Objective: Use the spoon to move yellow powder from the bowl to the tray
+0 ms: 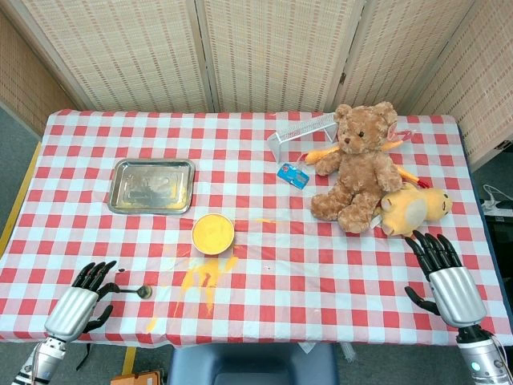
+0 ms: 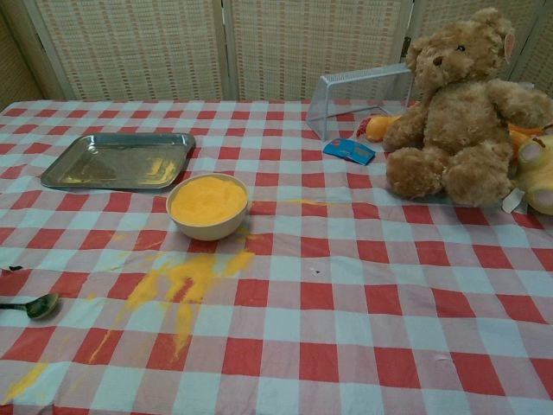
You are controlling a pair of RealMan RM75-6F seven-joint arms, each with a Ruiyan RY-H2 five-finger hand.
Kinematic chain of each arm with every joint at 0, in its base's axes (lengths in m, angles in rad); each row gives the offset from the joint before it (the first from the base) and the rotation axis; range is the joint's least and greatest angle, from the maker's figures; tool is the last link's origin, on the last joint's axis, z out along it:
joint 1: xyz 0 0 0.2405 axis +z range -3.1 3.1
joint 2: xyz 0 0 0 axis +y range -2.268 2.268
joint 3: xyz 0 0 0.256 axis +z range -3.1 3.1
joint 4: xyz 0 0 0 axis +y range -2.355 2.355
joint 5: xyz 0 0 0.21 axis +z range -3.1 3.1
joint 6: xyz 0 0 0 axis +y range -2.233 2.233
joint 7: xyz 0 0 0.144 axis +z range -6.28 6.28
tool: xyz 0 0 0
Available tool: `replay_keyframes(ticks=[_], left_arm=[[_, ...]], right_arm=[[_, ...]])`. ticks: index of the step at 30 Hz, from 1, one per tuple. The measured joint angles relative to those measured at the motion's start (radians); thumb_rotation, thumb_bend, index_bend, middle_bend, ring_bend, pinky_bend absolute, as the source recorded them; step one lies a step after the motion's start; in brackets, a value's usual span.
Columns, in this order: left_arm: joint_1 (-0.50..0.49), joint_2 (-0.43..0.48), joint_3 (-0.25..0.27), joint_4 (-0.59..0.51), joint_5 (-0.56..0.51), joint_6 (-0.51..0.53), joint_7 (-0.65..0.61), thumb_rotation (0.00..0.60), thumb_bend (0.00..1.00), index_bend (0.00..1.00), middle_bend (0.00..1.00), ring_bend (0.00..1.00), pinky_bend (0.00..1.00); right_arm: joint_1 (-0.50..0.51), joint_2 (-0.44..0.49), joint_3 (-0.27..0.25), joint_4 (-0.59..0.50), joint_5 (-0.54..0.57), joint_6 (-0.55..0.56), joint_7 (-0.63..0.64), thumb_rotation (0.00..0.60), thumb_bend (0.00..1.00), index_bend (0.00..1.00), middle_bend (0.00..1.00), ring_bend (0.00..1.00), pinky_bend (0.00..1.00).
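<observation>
A cream bowl [image 1: 213, 233] full of yellow powder stands mid-table, also visible as the bowl [image 2: 208, 206] in the chest view. The steel tray [image 1: 152, 185] lies to its far left; the tray [image 2: 118, 162] shows a little powder on it. A dark spoon [image 1: 132, 291] lies on the cloth near the front-left edge, its bowl end [image 2: 41, 305] at the left border of the chest view. My left hand [image 1: 78, 301] hovers over the spoon's handle end, fingers apart, holding nothing. My right hand [image 1: 447, 277] is open near the front-right edge.
Spilled yellow powder [image 1: 204, 282] streaks the cloth in front of the bowl. A brown teddy bear [image 1: 357, 164], a yellow plush toy [image 1: 413, 207], a blue packet [image 1: 293, 175] and a clear rack [image 1: 300, 132] occupy the right back part of the table.
</observation>
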State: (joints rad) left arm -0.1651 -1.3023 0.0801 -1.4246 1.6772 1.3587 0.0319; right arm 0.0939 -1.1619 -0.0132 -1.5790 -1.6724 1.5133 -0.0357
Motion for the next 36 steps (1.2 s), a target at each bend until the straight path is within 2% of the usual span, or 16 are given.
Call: replay_keyframes(ticks=[11,18,24,36], left_arm=[[-0.045,-0.122,-0.016,0.102,-0.057,-0.102,0.045,0.6,0.45,0.46,0.0,0.0,0.04],[-0.055,-0.17,-0.019,0.169,-0.042,-0.077,0.013,0.6,0.45,0.46,0.0,0.0,0.04],[-0.058,-0.222,-0.022,0.236,-0.029,-0.045,0.037,0.6,0.45,0.46,0.0,0.0,0.04],[-0.081,-0.283,-0.029,0.307,-0.034,-0.048,0.051,0.6,0.45,0.46,0.01,0.0,0.04]], right_arm=[[0.0,0.007,-0.002,-0.01,0.009,-0.009,-0.002,0.6,0.15,0.0,0.0,0.0,0.0],[-0.003,0.01,-0.001,-0.011,0.009,-0.004,-0.003,0.6,0.15,0.0,0.0,0.0,0.0],[-0.004,0.01,-0.002,-0.014,0.009,-0.006,-0.009,0.6,0.15,0.0,0.0,0.0,0.0],[-0.006,0.014,0.001,-0.016,0.016,-0.007,-0.009,0.6,0.15,0.0,0.0,0.0,0.0]])
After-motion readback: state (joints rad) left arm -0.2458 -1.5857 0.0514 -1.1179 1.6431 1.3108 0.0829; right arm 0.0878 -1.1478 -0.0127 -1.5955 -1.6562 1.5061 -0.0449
